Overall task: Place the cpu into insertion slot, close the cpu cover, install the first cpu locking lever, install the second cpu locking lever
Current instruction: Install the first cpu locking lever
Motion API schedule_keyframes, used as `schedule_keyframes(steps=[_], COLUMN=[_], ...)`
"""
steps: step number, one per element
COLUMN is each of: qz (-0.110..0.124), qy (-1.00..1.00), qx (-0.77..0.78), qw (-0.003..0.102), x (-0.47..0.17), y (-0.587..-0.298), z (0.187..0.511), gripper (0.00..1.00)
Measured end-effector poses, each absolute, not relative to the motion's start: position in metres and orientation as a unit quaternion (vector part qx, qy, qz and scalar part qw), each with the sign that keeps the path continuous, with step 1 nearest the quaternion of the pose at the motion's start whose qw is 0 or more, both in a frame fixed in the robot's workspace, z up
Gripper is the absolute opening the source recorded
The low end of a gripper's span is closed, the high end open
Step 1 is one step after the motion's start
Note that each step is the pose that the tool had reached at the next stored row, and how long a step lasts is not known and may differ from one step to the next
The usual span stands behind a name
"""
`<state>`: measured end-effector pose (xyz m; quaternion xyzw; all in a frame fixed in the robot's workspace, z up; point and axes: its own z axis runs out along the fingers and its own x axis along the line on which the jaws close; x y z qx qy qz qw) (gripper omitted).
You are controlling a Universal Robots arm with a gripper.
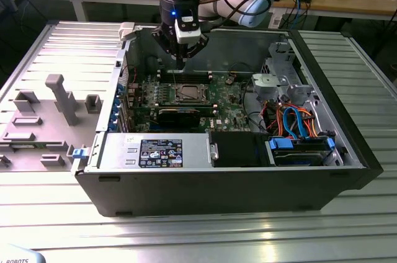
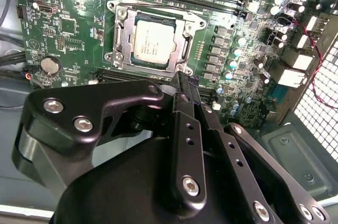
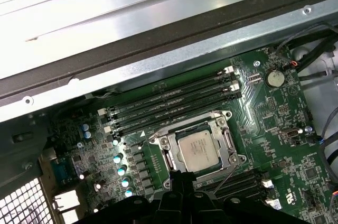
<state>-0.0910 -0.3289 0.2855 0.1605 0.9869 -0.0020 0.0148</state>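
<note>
Since the open computer case (image 1: 217, 182) walls the gripper (image 1: 180, 61) in on all sides, any move here has to be short and mostly vertical. Beneath the gripper lies the green motherboard (image 2: 68, 39), and its fingers are pressed together into one narrow tip with nothing pinched between them, seen in both wrist views (image 2: 180, 78) (image 3: 185, 174). Just ahead of and below that tip sits the insertion slot (image 2: 113, 57). The cpu cover (image 3: 170, 155) looks to be lying flat on the slot, and through its window shows the cpu (image 2: 153, 42) (image 3: 199, 151), already seated, silvery top up.

By my reading the work stands at the locking levers. A thin bar (image 3: 228, 176) slants away from the slot's corner near the tip; I take it for a lever not yet hooked, though I cannot be sure. Done well, the closed tip bears on the lever's free end only, pushes it down and sideways under its catch, and stays off the chip.
</note>
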Motion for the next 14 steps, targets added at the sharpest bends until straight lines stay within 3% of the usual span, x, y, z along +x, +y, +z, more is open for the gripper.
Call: schedule_keyframes(steps=[14], qz=[-0.001], qy=[0.994], qx=[0.106], qw=[0.015], x=[-0.0911], y=[-0.3289], z=[0.2855], gripper=[0.11])
